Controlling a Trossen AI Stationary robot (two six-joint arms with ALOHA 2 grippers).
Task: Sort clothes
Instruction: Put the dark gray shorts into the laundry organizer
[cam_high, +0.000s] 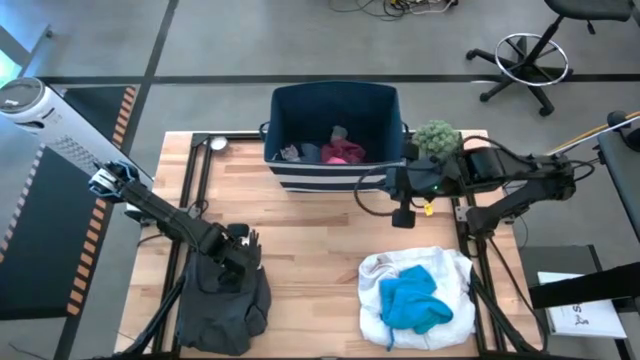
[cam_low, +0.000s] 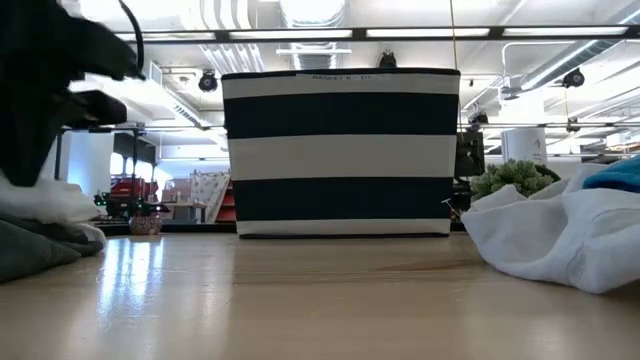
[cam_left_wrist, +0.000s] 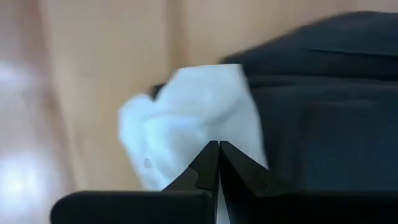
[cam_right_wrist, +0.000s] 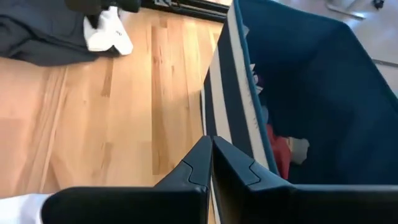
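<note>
The whole worktop (cam_high: 320, 220) is seen from straight above in the high view. It is viewed level from its surface in the low view, facing the striped bin (cam_low: 340, 150), which is shared with the high and right wrist views. The dark garment (cam_left_wrist: 323, 106) is viewed closely from the left wrist.

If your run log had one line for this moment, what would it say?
left gripper: shut, over small white cloth beside dark grey garment | right gripper: shut, at striped navy fabric bin | blue garment on white garment
</note>
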